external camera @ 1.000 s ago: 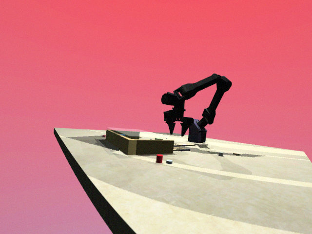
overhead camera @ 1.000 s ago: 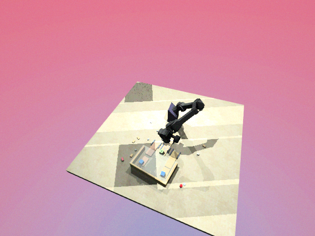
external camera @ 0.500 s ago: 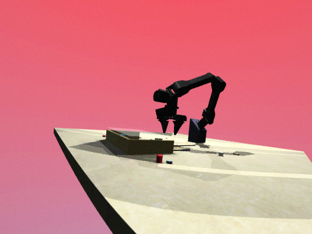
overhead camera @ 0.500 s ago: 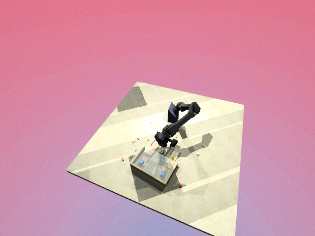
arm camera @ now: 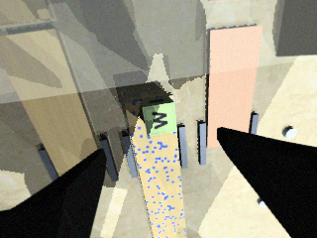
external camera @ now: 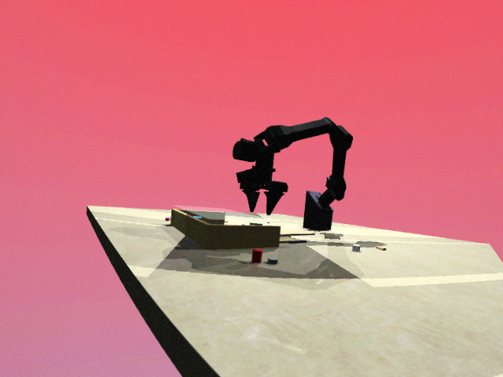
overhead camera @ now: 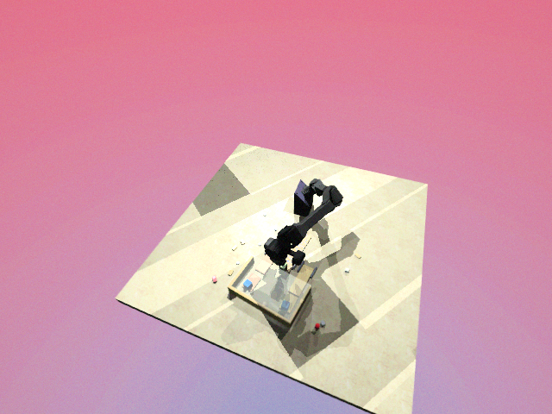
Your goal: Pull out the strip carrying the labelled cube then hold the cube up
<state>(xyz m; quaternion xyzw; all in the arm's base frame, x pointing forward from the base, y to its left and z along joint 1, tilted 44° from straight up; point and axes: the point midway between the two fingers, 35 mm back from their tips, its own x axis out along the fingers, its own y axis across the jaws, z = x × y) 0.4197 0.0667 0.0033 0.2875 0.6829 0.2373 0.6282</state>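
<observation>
Hand [arm camera: 163, 164] wide open, holding nothing, above the dotted strip [arm camera: 160, 193]. Labelled cube [arm camera: 160, 118] sits on the strip at the box [external camera: 227, 237] mouth, so the pull looks largely done; grasp and lift remain. Posts [arm camera: 182, 145] flank the cube closely; room is tight sideways, free above.

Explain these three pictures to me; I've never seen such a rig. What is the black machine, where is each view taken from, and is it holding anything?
The black machine is a single jointed robot arm on a pale platform. One view looks down from high above, one from the side, and one from a camera at the wrist. The end effector hangs open above a shallow wooden tray, holding nothing. The wrist view shows a blue-dotted strip carrying a green cube marked W, with a pink strip beside it. Small loose pieces, such as a red cylinder, lie around the tray.
</observation>
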